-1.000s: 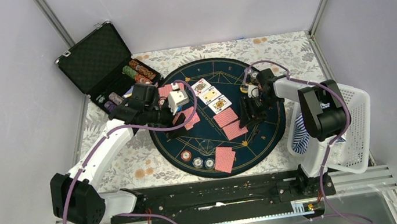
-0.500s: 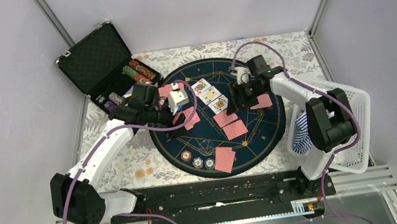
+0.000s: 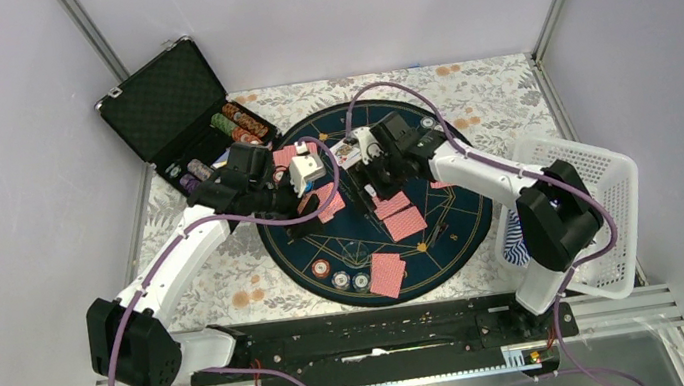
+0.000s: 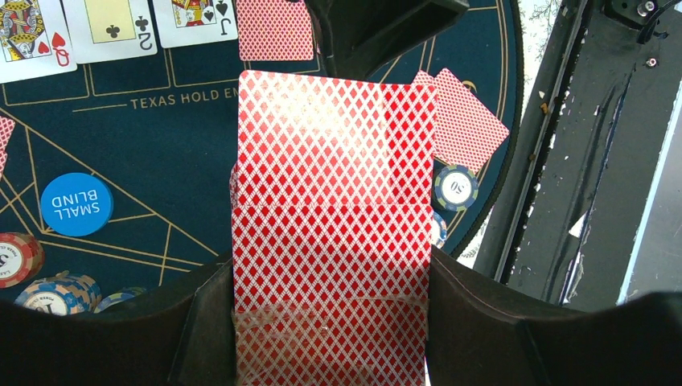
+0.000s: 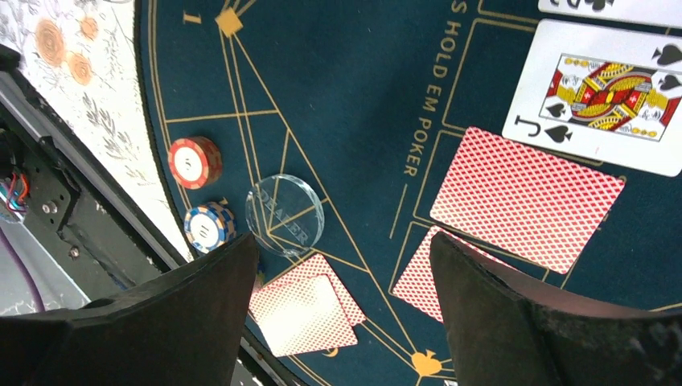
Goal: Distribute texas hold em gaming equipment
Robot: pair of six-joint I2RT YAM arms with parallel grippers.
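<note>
Left end effector (image 4: 330, 322) clamped on a red-backed deck (image 4: 330, 201), held over the left part of the round poker mat (image 3: 354, 232). Right end effector (image 5: 342, 265) has fingers apart with nothing between them, above a face-down card (image 5: 527, 197) next to the face-up jack of spades (image 5: 615, 92). Clear dealer button (image 5: 284, 215), orange chip (image 5: 195, 161) and blue chip (image 5: 207, 227) sit at the near mat edge. Blue small-blind disc (image 4: 76, 203) is on the mat. Open black case (image 3: 166, 102) far left on the tabletop (image 3: 494, 81), white basket (image 3: 614, 215) right.
</note>
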